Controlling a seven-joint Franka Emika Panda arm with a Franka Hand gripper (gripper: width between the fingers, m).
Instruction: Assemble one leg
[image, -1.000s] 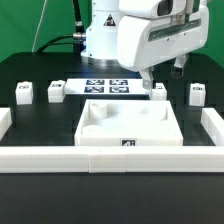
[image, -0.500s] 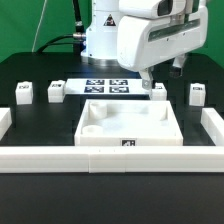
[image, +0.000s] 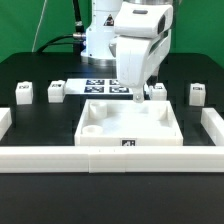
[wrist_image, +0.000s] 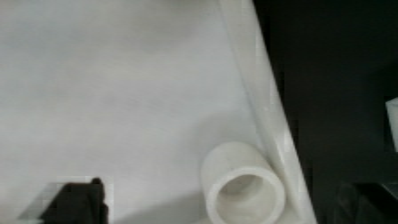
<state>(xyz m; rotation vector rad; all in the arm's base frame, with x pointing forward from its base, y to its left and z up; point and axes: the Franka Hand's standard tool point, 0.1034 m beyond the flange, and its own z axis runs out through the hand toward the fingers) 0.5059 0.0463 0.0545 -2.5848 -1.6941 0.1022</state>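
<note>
Four small white legs stand in a row on the black table: two at the exterior view's left (image: 22, 93) (image: 55, 91), one behind the panel (image: 159, 90), and one at the right (image: 197, 92). The large white tray-like panel (image: 128, 128) lies in the middle. My gripper (image: 139, 97) hangs over the panel's far edge, just to the exterior view's left of the third leg. In the wrist view the gripper (wrist_image: 222, 205) is open and empty. Its dark fingertips (wrist_image: 71, 203) stand wide apart, one over the panel's surface (wrist_image: 125, 90) and the other over the black table past its edge, beside a round corner hole (wrist_image: 249, 190).
The marker board (image: 100, 86) lies behind the panel, partly hidden by the arm. A white U-shaped wall (image: 60, 158) runs along the front and both sides of the table. The robot's base stands at the back.
The wrist has turned and shifted to the exterior view's left, from above the third leg to over the panel's far edge. The legs and the panel have not moved.
</note>
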